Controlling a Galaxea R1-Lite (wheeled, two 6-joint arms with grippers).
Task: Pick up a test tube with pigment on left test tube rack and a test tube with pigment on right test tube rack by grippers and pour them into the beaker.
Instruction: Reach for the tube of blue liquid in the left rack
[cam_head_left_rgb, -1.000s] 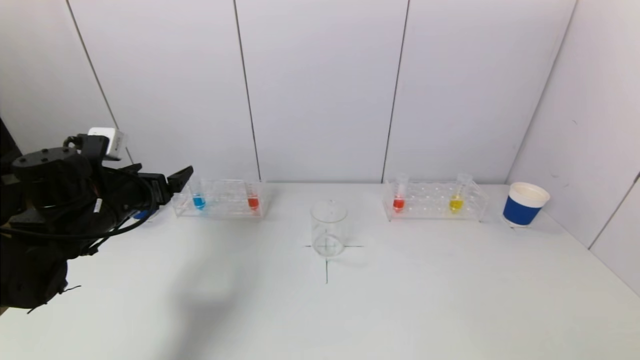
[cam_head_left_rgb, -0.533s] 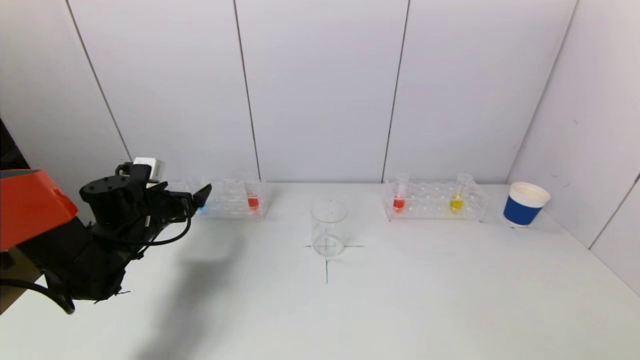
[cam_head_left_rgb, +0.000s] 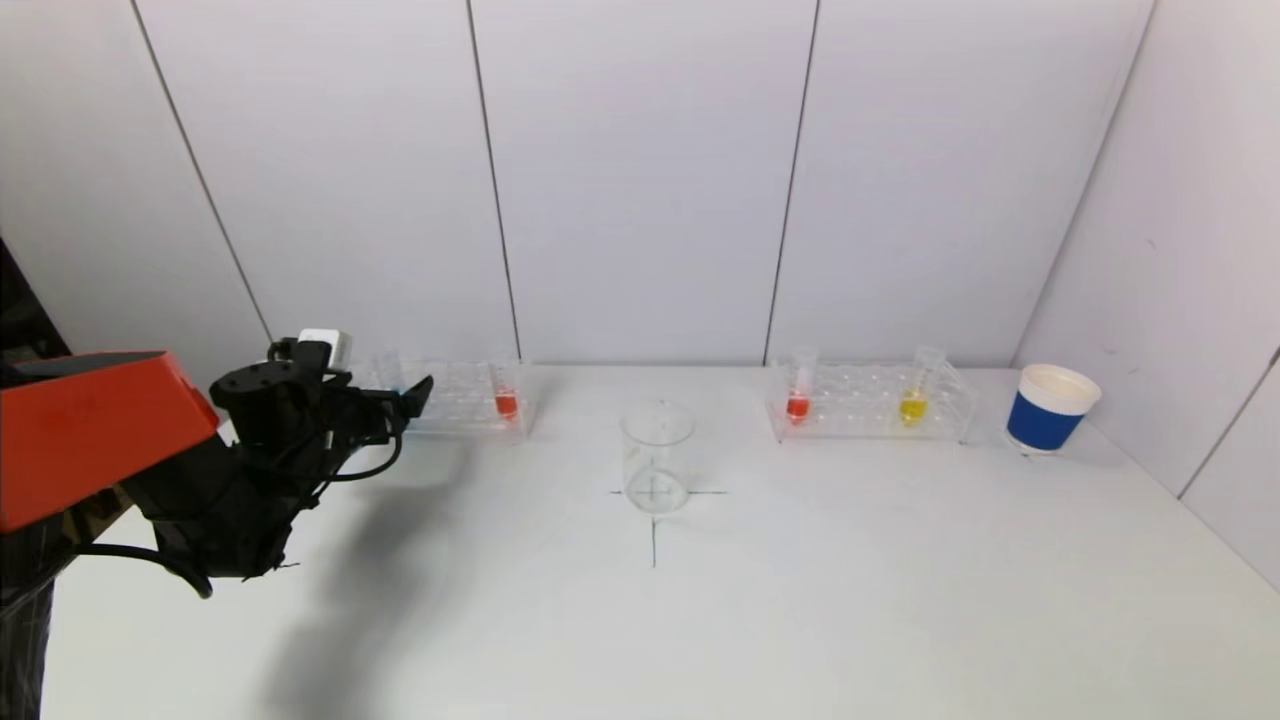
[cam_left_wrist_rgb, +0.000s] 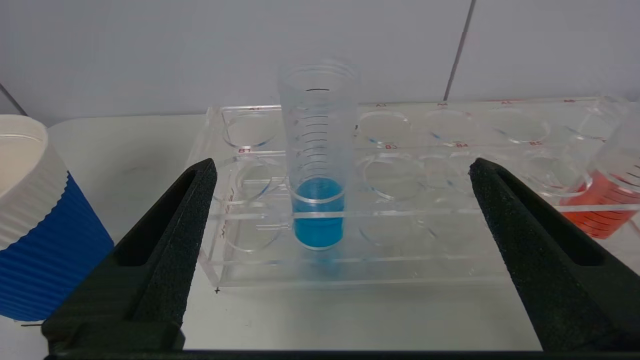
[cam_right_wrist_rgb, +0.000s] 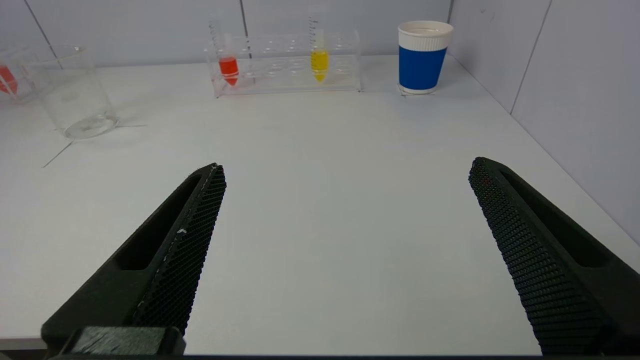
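The left rack (cam_head_left_rgb: 455, 420) holds a blue-pigment tube (cam_left_wrist_rgb: 318, 215) and a red-pigment tube (cam_head_left_rgb: 506, 403). My left gripper (cam_head_left_rgb: 405, 400) is open and level with the rack's left end. In the left wrist view the gripper (cam_left_wrist_rgb: 342, 162) faces the blue tube, which stands upright in the rack between the fingers' lines but beyond their tips, untouched. The right rack (cam_head_left_rgb: 860, 425) holds a red tube (cam_head_left_rgb: 797, 405) and a yellow tube (cam_head_left_rgb: 911, 407). The empty glass beaker (cam_head_left_rgb: 657, 455) stands at mid-table. My right gripper (cam_right_wrist_rgb: 347, 165) is open and empty over the near table, out of the head view.
A blue-and-white paper cup (cam_head_left_rgb: 1050, 408) stands right of the right rack. Another blue cup (cam_left_wrist_rgb: 35, 225) stands just left of the left rack, close to my left finger. White wall panels close the table at the back and right.
My left arm has come down and moved forward and to the right. Its open gripper now sits lower, right in front of the blue tube. The tubes and beaker have not moved.
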